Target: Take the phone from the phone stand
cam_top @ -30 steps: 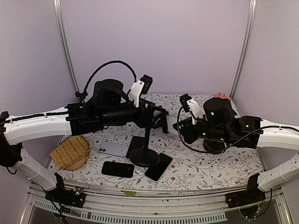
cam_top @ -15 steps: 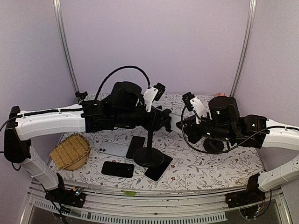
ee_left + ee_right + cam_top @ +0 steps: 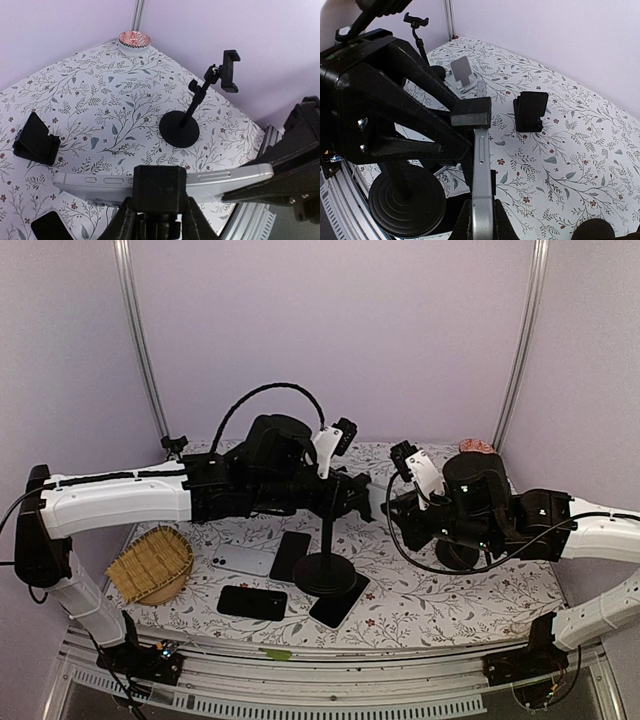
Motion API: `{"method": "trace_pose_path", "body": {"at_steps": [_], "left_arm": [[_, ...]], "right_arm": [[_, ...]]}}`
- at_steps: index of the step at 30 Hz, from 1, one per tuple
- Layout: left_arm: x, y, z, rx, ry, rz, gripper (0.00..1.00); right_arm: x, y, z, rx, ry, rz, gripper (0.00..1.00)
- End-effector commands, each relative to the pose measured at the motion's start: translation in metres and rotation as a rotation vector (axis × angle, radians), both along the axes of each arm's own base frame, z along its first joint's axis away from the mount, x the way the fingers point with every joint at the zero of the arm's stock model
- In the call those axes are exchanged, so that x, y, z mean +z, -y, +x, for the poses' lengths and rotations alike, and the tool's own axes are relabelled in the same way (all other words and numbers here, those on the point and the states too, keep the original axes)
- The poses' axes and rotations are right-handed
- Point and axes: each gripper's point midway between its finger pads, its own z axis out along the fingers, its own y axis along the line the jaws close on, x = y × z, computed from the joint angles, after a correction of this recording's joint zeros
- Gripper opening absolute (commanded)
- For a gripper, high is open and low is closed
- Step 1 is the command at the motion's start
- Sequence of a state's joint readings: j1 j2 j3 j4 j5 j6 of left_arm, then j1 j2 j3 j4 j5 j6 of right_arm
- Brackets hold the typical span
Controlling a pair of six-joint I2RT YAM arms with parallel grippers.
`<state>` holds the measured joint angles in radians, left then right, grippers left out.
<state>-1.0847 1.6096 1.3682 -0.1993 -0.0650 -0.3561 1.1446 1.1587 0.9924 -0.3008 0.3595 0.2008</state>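
Observation:
The silver phone lies edge-on in the black clamp of the phone stand, whose round base hangs above the table. My left gripper is shut on the clamp's neck just under the phone. My right gripper is shut on one end of the phone, next to the clamp. In the top view the left gripper and right gripper meet above the stand, and the phone is mostly hidden between them.
Several phones lie flat below the base, among them a white one and black ones. A woven basket sits front left and a bowl back right. A second, empty clamp stand and small black stands are nearby.
My left arm has swung right and the stand has shifted slightly right with it. My right gripper has barely moved, and both grippers now meet at the clamp.

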Motion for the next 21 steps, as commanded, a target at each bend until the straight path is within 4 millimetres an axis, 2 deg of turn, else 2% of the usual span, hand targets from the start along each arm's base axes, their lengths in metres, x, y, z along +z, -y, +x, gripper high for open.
{"method": "trace_pose_path", "body": {"at_steps": [1, 4, 8, 21], "left_arm": [[0.008, 0.012, -0.001, -0.007, 0.020, -0.046, 0.17], [0.010, 0.012, 0.001, 0.005, 0.026, -0.058, 0.09], [0.010, 0.004, 0.015, 0.092, 0.055, -0.049, 0.01], [-0.005, -0.018, 0.055, 0.210, 0.082, -0.004, 0.00]], "right_arm": [[0.079, -0.027, -0.016, 0.091, 0.092, 0.246, 0.00], [0.075, -0.029, -0.018, 0.095, 0.088, 0.236, 0.00], [0.075, -0.028, -0.021, 0.100, 0.081, 0.243, 0.00], [0.080, -0.014, -0.040, 0.136, 0.059, 0.268, 0.00]]}}
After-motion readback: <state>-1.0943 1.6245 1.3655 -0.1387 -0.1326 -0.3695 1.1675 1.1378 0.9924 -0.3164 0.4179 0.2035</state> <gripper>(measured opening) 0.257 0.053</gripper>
